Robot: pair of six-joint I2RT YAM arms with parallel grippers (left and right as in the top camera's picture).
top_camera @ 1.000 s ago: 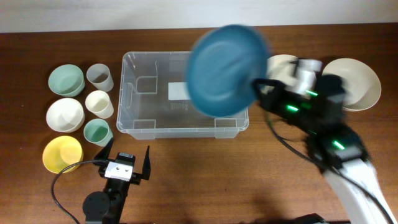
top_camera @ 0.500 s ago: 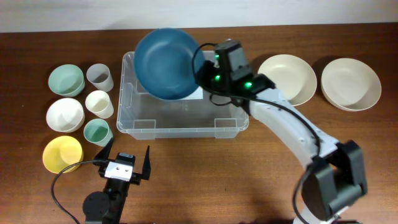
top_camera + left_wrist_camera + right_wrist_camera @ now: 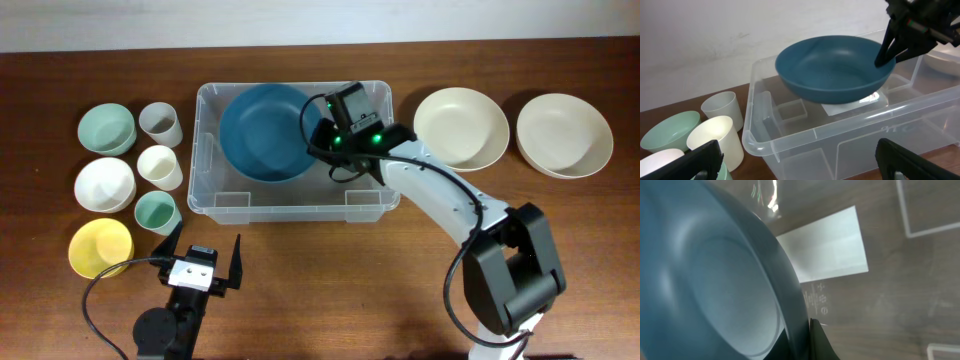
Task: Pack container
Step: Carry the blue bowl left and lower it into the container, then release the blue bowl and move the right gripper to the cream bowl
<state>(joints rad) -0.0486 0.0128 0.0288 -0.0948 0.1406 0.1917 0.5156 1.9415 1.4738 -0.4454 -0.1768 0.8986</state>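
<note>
Container (image 3: 300,207) is placed mid-counter (image 3: 400,290). Blue bowl (image 3: 262,130) is held inside it, in the left half. The bowl rim is clamped by the right fingers (image 3: 885,50). White label (image 3: 825,247) on the base is seen blank, and the small print beside it cannot be read. Left fingers (image 3: 910,162) are spread, with nothing held.

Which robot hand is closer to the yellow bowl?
Left. The left gripper sits just beside the yellow bowl; the right gripper is away in the container, gripping the blue bowl.
</note>
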